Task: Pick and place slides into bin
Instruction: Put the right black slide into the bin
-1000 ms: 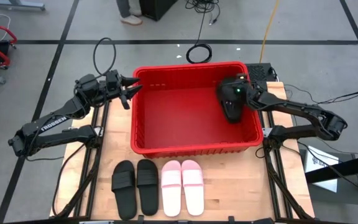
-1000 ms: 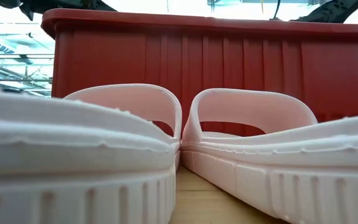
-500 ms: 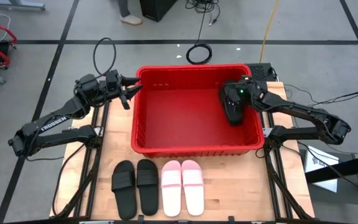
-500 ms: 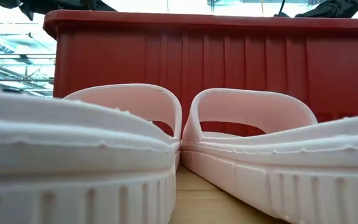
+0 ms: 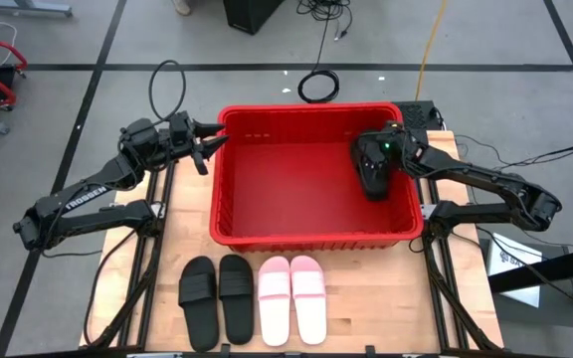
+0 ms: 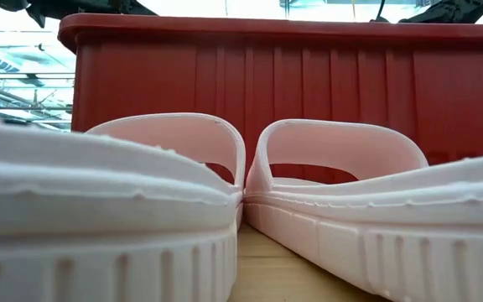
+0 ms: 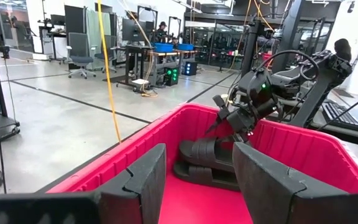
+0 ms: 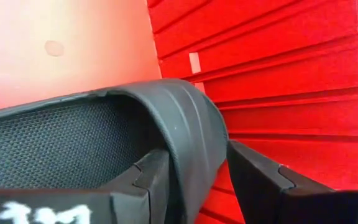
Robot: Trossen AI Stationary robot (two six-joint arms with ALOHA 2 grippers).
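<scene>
The red bin (image 5: 306,239) stands mid-table. My right gripper (image 5: 374,167) reaches down into its far right part, shut on a black slide (image 5: 371,181); the left wrist view shows that slide (image 7: 207,158) low against the bin's far wall. My left gripper (image 5: 207,149) hovers open and level at the bin's far left corner, touching nothing. Two black slides (image 5: 217,288) and two pale pink slides (image 5: 291,296) lie soles down side by side on the table in front of the bin. The pink pair (image 6: 334,176) fills the low view. My right gripper pinches the black slide's strap (image 8: 191,140) at one side. One finger (image 8: 148,180) is under the strap over the textured footbed, the other (image 8: 260,177) outside it. The fingers slant down from the table's right. The slide sits tilted; whether its lower end touches the bin floor I cannot tell.
The bin's ribbed near wall (image 6: 309,92) rises right behind the pink slides. Bare wood shows left and right of the four slides along the near edge. Cables and floor surround the table; desks and equipment stand in the room beyond.
My right gripper has rolled a little and edged toward the table's near right corner with the black slide. The bin has shifted slightly toward the table's right. For the last half second nothing has moved.
</scene>
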